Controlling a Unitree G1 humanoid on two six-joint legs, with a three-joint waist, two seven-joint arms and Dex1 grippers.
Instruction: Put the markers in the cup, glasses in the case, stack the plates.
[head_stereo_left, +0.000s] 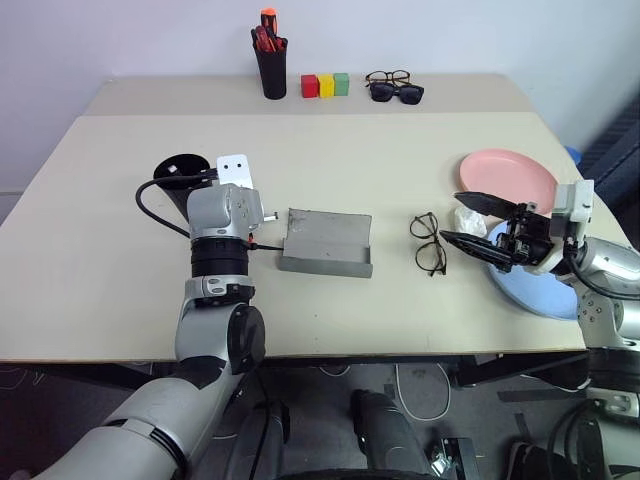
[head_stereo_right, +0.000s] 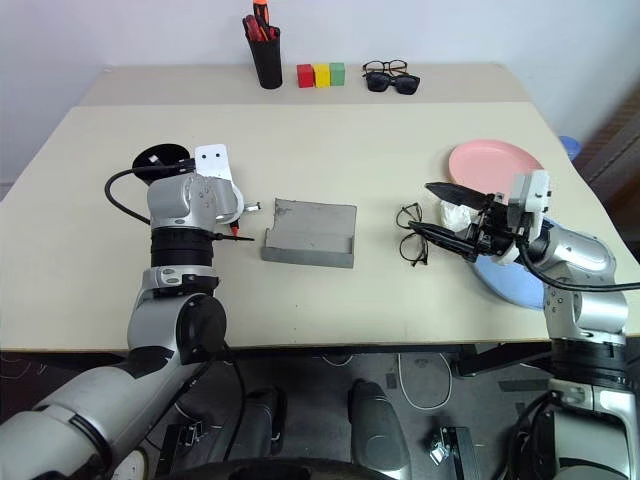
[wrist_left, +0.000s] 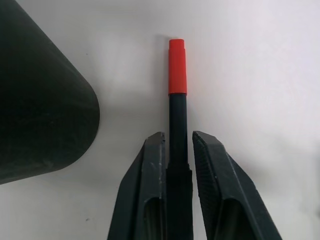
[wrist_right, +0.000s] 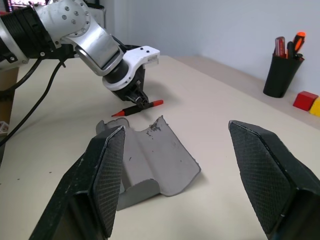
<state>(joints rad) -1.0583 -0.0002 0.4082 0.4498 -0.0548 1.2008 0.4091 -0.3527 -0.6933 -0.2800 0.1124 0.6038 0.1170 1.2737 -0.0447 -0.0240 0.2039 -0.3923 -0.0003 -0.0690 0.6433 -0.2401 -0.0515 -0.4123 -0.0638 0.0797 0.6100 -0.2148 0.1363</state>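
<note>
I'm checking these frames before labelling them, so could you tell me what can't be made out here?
- Second marker: not made out; the head views show the left arm over that spot.
- Cup: cut off by the left wrist view's edge; contents unseen.
- Blue plate: partly behind the right pincer.
- White object beside the pink plate: too small to identify.

marker (wrist_left: 177, 107) blk w/ red cap | case (head_stereo_left: 325, 243) grey | plates (head_stereo_left: 508, 175) pink + lt blue | cup (head_stereo_left: 181, 168) blk

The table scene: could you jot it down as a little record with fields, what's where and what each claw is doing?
left gripper: closed around red-capped marker lying on table
right gripper: open, empty, near glasses
case: open, mid-table
cup: beside left gripper
plates: pink plate and blue plate side by side, unstacked
</note>
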